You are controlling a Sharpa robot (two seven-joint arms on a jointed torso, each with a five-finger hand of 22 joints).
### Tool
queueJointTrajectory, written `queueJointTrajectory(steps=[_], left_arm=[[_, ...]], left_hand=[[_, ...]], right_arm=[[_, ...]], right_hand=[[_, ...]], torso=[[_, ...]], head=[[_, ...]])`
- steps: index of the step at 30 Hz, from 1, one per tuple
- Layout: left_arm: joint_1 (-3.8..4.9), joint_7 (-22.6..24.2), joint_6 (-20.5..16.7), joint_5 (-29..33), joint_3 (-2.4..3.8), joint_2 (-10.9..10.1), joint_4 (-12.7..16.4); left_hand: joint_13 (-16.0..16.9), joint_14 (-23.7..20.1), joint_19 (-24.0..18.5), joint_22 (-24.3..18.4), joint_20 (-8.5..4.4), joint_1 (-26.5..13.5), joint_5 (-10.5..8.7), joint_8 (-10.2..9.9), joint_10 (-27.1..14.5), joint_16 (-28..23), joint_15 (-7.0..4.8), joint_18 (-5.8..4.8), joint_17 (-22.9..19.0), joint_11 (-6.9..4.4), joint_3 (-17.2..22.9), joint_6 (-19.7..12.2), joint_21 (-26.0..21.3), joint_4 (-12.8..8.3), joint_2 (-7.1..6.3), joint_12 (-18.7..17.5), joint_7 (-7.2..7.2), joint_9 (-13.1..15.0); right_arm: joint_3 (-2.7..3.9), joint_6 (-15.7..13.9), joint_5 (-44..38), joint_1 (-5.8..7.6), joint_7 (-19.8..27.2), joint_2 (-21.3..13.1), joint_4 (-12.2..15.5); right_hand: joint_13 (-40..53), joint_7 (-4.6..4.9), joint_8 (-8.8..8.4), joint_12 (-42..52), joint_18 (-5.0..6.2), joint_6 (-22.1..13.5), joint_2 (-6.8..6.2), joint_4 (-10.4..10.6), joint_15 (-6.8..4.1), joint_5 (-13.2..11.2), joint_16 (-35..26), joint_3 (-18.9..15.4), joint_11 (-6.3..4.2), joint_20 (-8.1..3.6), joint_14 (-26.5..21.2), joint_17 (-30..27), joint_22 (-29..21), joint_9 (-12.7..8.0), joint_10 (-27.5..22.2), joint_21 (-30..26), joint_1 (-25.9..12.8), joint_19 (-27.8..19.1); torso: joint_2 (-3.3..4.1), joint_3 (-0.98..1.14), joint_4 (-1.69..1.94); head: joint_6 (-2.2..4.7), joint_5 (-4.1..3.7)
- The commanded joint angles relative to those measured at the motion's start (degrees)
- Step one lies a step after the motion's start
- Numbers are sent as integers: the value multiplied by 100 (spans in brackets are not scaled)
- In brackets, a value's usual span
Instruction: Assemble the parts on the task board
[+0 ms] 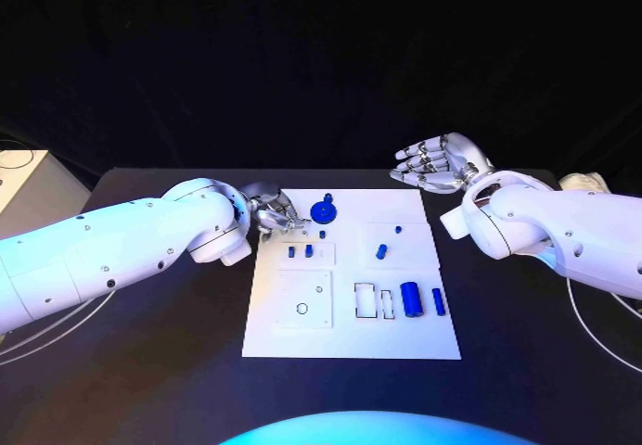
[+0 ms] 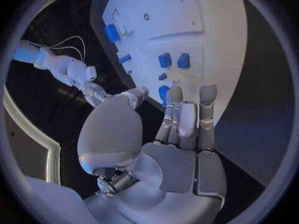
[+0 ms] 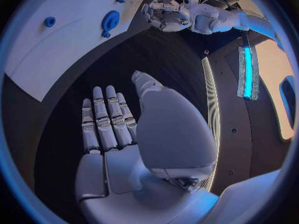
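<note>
The empty, spread left hand [image 1: 275,211] hovers beside the round blue disc part [image 1: 324,211] on the white task board [image 1: 351,345]; a careless reach could knock it askew.

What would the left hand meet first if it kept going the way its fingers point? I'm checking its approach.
Probably the round blue part near the task board's far edge: the left hand's fingers point at it from close by, though depth is unclear.
</note>
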Motion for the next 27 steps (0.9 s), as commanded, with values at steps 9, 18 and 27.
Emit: queueJointTrajectory(steps=[9, 18, 27], left_arm=[[-131, 1740, -850, -993, -156, 373, -259], [-228, 1847, -731, -1842, -217, 658, -578], [-247, 1566, -364, -2257, -229, 827, -800]], left_hand=[[-822, -1200, -288, -271, 204, 1458, -81, -217, -1029, -466, 196, 69, -1262, 196, 207, -459, -447, -170, -185, -722, 151, -896], [-1171, -1328, -343, -212, 219, 1709, -92, -209, -1091, -339, 213, 68, -1496, 213, 136, -409, -412, -234, -259, -943, 66, -1273], [-1603, -1176, -338, -45, 244, 1840, -68, -312, -1017, 58, 245, 74, -1561, 251, 199, -27, -210, -254, -314, -1207, 10, -1826]], right_arm=[[0, 94, -60, -11, 62, 23, -28], [0, 94, -71, -13, 57, 36, -20], [-1, 95, -90, -14, 45, 40, -8]], right_hand=[[-3, 89, -26, -19, 28, 63, 63, -30, -22, 25, 18, 5, 17, 9, 34, -9, 25, -15, 24, 23, 71, 118], [-7, 88, -35, -27, 37, 56, 69, -37, -26, 29, 21, 15, 18, 9, 46, -13, 30, -21, 6, 32, 85, 140], [-7, 88, -37, -27, 38, 56, 70, -38, -27, 30, 22, 17, 18, 10, 48, -13, 30, -22, 5, 33, 87, 137]], torso=[[7, -3, -4], [13, -2, -9], [9, 3, -3]], head=[[49, -19], [74, -30], [73, -43]])
